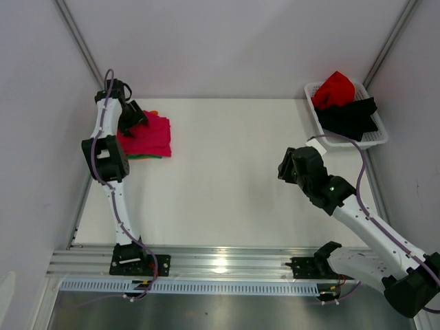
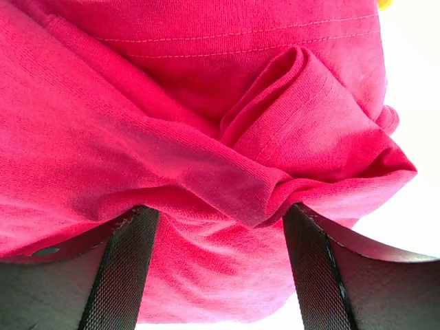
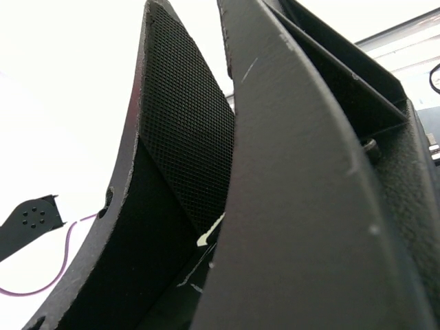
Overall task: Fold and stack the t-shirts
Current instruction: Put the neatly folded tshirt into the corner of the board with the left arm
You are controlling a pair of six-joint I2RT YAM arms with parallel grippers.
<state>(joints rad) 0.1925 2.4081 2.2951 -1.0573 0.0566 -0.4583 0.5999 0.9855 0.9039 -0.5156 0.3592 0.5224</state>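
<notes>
Left gripper (image 2: pixel 221 218): jaws wide, pink cloth bunched between them. It is over the folded magenta-pink t-shirt (image 1: pixel 151 137), which lies on the counter (image 1: pixel 234 185) well left of the white lattice basket (image 1: pixel 377 140). Red t-shirt (image 1: pixel 335 88) and black t-shirt (image 1: pixel 350 118) are piled in the basket. Right gripper (image 1: pixel 294 165) hangs near the basket's front-left; its jaws are part open.
</notes>
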